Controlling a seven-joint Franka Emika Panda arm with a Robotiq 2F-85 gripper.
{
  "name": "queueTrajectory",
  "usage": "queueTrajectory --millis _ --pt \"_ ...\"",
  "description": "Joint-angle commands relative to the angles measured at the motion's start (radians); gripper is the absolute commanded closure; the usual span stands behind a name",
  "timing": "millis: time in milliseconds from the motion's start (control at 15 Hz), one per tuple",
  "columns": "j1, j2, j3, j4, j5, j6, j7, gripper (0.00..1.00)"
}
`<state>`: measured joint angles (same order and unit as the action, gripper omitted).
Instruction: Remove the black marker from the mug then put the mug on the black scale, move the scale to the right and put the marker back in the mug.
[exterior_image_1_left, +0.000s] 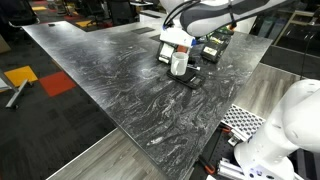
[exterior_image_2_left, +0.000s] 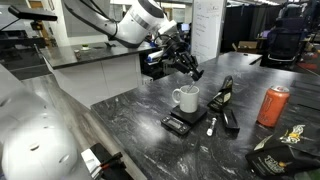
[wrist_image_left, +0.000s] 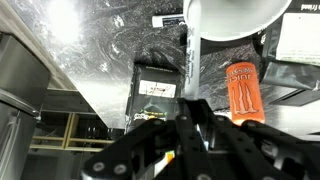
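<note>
The white mug (exterior_image_2_left: 185, 98) stands on the grey marbled table, with the flat black scale (exterior_image_2_left: 177, 125) lying under it. My gripper (exterior_image_2_left: 186, 62) hangs above the mug, shut on the black marker (exterior_image_2_left: 196, 73), whose lower end reaches into the mug. In the wrist view the marker (wrist_image_left: 187, 60) runs out from between the fingers (wrist_image_left: 193, 105) past the mug's rim (wrist_image_left: 235, 18). In an exterior view the gripper (exterior_image_1_left: 178, 42) is right over the mug (exterior_image_1_left: 179, 64).
An orange can (exterior_image_2_left: 272, 105) stands to one side of the mug; it also shows in the wrist view (wrist_image_left: 243, 88). Bulkier black gadgets (exterior_image_2_left: 226, 100), a small white pen (exterior_image_2_left: 211, 126) and a dark snack bag (exterior_image_2_left: 280, 155) lie nearby.
</note>
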<state>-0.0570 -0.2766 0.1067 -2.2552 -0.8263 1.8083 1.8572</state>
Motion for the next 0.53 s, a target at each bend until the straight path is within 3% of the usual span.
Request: queueTrajectory --millis 0,133,200,333,467 --pt "0.011 0.082 -0.014 0.027 -0.049 -0.005 0.031 0.97" --pt "0.02 0.112 -0.017 0.038 -0.06 -0.004 0.034 0.97" --pt "0.025 0.123 -0.017 0.043 -0.059 -0.005 0.033 0.63" --pt "0.039 0.132 -0.013 0.051 -0.06 0.003 0.03 0.58" --pt "0.059 0.123 -0.006 0.056 -0.052 0.017 0.023 0.42"
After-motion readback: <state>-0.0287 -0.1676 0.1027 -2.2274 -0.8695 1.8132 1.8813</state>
